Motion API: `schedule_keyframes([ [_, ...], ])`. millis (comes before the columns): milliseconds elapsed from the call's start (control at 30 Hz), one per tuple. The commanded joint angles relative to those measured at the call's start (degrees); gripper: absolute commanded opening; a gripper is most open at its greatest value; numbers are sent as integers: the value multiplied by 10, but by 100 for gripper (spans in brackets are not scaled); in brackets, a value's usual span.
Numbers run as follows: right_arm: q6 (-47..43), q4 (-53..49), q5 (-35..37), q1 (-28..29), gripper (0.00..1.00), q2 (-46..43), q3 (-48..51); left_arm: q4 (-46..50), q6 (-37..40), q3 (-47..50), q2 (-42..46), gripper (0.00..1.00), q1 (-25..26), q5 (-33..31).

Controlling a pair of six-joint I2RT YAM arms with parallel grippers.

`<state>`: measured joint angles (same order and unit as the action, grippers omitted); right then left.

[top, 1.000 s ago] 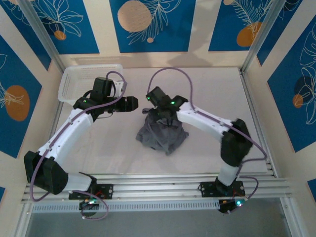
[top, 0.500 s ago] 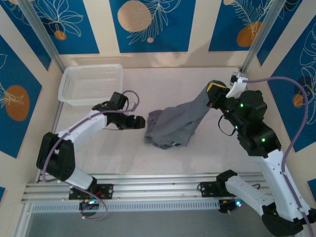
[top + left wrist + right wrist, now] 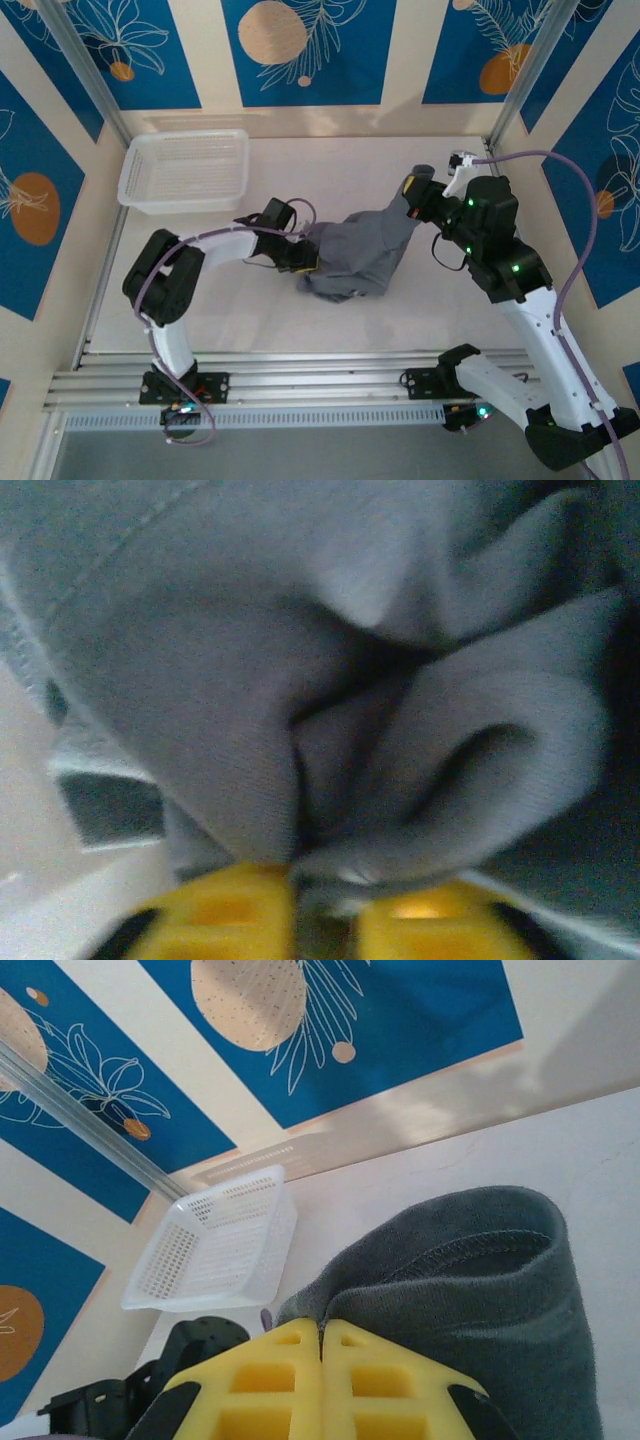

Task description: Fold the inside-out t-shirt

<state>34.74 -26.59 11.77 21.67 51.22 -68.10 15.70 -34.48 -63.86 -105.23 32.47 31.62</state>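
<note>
Right gripper (image 3: 412,188) pinches t-shirt (image 3: 365,250) (raised corner); left gripper (image 3: 308,263) pinches its fold

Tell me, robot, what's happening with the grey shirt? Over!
Left fingers pinching t-shirt's left edge. Right fingers shut on its other end, raised. Basket sits apart, far left. Over.

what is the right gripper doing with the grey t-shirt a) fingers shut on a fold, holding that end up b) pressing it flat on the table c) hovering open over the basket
a: the right gripper's yellow fingers meet on a fold of the t-shirt, whose right end slopes up off the table.
</note>
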Motion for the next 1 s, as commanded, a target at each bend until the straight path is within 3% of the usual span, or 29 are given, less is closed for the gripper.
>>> schedule_keyframes([
  [0, 3, 4, -13, -9, 0, 17, -36, -23, -13, -82, 56, 0, -34, 19],
  [100, 18, -3, -56, -50, 0, 71, -123, 73, 32, -213, 115, 0, -79, -22],
  [200, 85, 2, -141, -126, 0, 144, -239, 155, 71, -340, 144, 0, -82, -49],
  [267, 126, 8, -191, -166, 0, 193, -324, 171, 61, -360, 164, 0, -78, -47],
  [367, 153, 11, -237, -190, 0, 246, -434, 163, 53, -295, 221, 0, -52, -72],
  [467, 144, 18, -273, -191, 0, 257, -471, 163, 49, -195, 284, 0, 8, -132],
  [567, 133, 9, -300, -190, 0, 227, -425, 124, 0, -72, 328, 0, 91, -163],
  [667, 117, -37, -268, -191, 0, 166, -318, 68, -41, 16, 333, 0, 172, -175],
  [733, 113, -86, -225, -195, 0, 124, -239, 68, -20, 23, 343, 22, 205, -222],
  [833, 130, -145, -198, -216, 0, 73, -116, 60, 38, 2, 394, 53, 206, -310],
  [900, 140, -179, -186, -232, 0, 49, -37, 64, 81, -36, 407, 65, 194, -363],
  [967, 142, -203, -195, -239, 0, 40, 27, 89, 106, -93, 378, 70, 166, -371],
])
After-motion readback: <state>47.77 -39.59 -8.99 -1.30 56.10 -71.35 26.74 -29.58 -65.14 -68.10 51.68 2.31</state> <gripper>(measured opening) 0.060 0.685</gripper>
